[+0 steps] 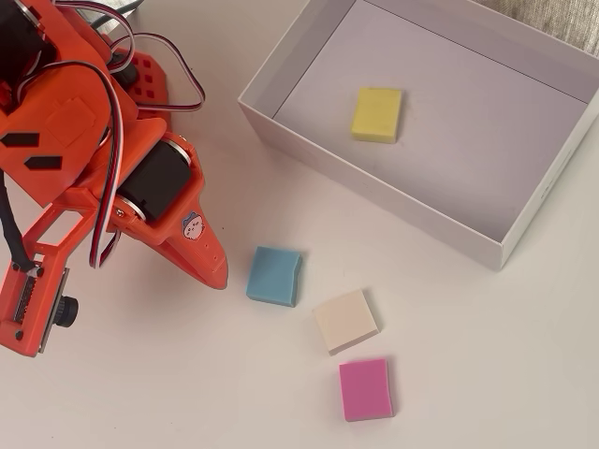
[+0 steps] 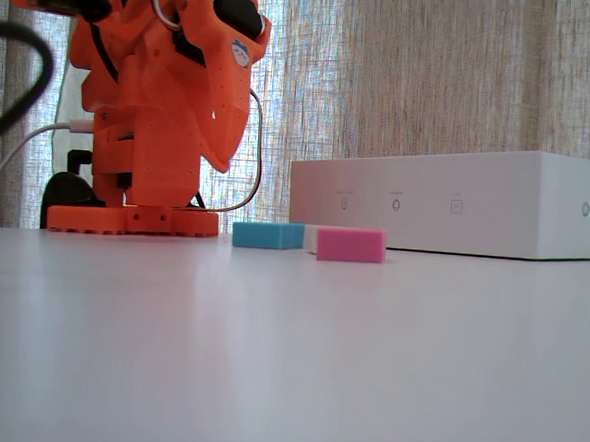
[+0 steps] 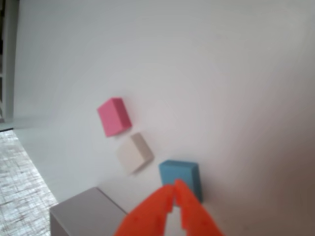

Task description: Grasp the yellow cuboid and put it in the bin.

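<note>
Overhead, I see the bin (image 1: 487, 238) holding 1 item: the yellow cuboid (image 1: 377, 114), flat on its floor near the upper-left wall. My claw (image 3: 174, 187) is pinched closed, empty, raised well apart from the cuboid, outside the bin. Blue (image 1: 274, 276), cream (image 1: 345, 321) and pink (image 1: 365, 389) blocks lie on the white table (image 1: 487, 374); a woven curtain (image 2: 434, 79) hangs behind.
</note>
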